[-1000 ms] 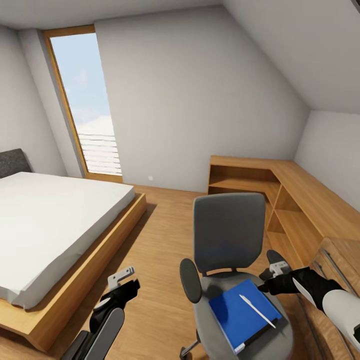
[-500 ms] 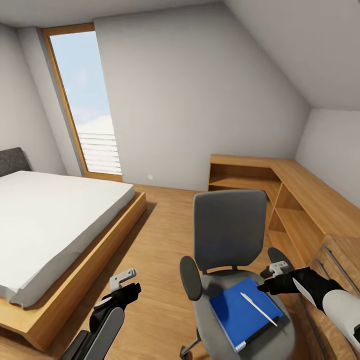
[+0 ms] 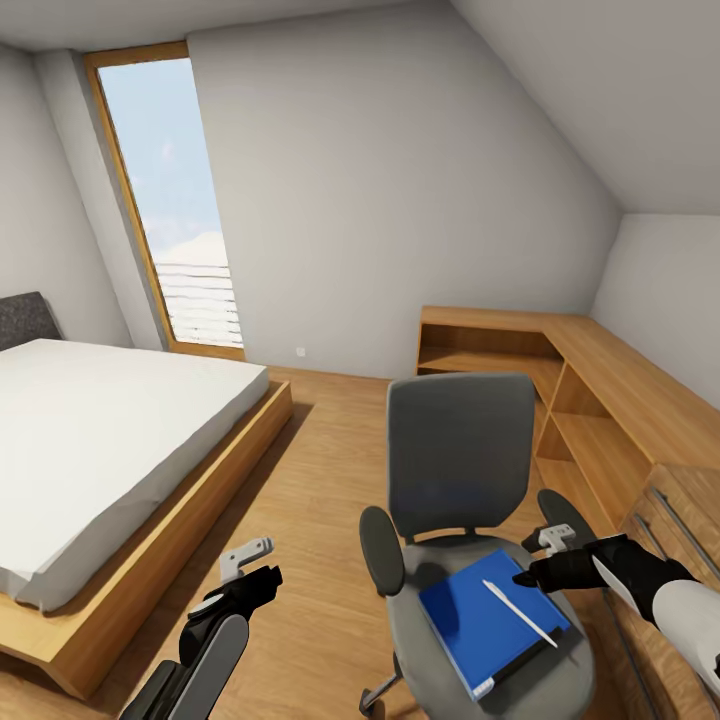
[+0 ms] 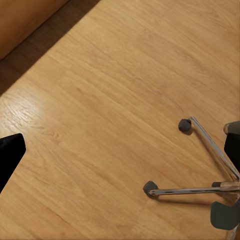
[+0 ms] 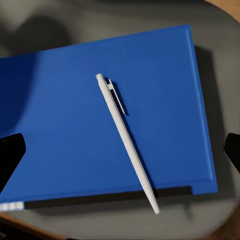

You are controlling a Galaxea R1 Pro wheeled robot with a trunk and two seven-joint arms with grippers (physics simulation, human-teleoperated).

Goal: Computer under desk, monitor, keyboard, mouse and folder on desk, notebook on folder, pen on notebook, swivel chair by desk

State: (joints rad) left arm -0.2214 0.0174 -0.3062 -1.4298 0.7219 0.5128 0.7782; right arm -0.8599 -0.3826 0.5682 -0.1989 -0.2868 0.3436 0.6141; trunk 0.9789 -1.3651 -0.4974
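Step in hand: reaching with the right gripper [image 3: 528, 565] toward the thin white pen [image 5: 127, 140] lying on the flat bright blue folder [image 5: 65, 125], by the look of it, on the grey swivel chair [image 3: 458, 460].

Doing it well: lowering straight down, lining the fingers across the pen's shaft rather than along it, closing near its middle; keeping pressure light so the folder is not pushed off the seat and the chair is not set rolling on its castors.

Pen and fingers: lying diagonally on the blue cover, clip end toward the middle, tip reaching the edge with the black band; sitting between the two dark fingertips [image 5: 10, 155] seen at the frame's sides, apart from both.

Right fingers: standing wide open, holding nothing, hovering above the seat's right side.

Left gripper [image 3: 245, 565]: hanging low over the wooden floor [image 4: 110, 100], left of the chair's chrome star base [image 4: 200, 165]; opening not clear enough to judge.

Folder: resting flat on the seat, near its front.

Risk: nudging the pen into rolling off the cover.
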